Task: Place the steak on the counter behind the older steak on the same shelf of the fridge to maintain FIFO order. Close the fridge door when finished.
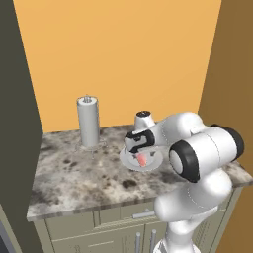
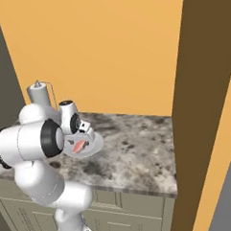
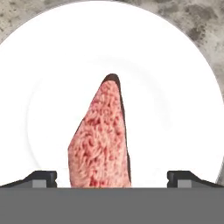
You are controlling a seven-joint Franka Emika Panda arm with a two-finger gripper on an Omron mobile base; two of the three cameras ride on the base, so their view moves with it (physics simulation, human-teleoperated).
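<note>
The steak (image 3: 101, 140) lies on a white plate (image 3: 175, 87), and the plate stands on the counter (image 1: 74, 173), a little back from the front edge. In the hand view the steak is a narrow wedge. Its long axis runs straight away from the camera, with the pointed end far and the wide end near, between the two fingertips (image 3: 40, 178). The gripper (image 3: 111, 179) is directly above the steak, with its jaws fully apart and one tip on each side of the wide end. Neither tip touches the meat. So the jaws stand across the short width of the wedge, which I judge is the right way for a grasp; the next move seems to need only a straight descent and then closing.

Around the plate there is bare counter. A paper towel holder (image 1: 89, 123) stands well apart, toward the left and the back wall. The dark side of a tall unit (image 1: 15, 123) closes the left end of the counter, and a brown panel (image 2: 203, 108) closes the right end. Straight up from the plate the room is open for lifting.
</note>
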